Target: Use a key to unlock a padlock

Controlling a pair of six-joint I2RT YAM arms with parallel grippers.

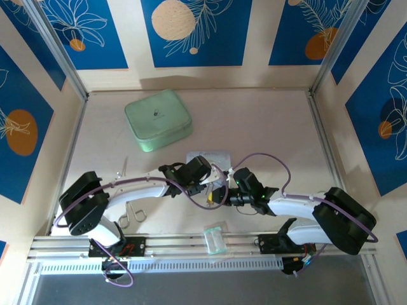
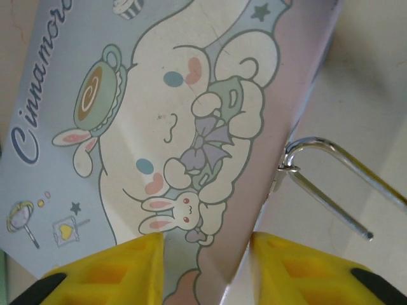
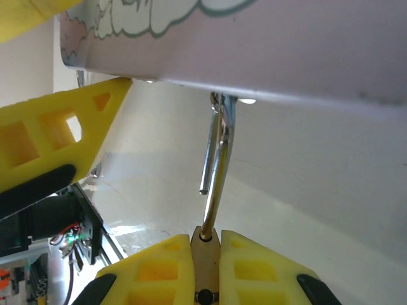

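The right claw (image 3: pixel 205 237) pinches the brass padlock (image 3: pixel 205 270), its shackle (image 3: pixel 216 171) reaching the cartoon box's (image 2: pixel 172 127) edge. The left claw (image 2: pixel 206 244) straddles that box; whether it grips cannot be told.

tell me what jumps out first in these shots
The light blue cartoon box is at the scene's centre, the left gripper straddling its edge. Beside it the right gripper is shut on the brass padlock, its silver shackle reaching up to the box's side. A mint-green case lies farther back.
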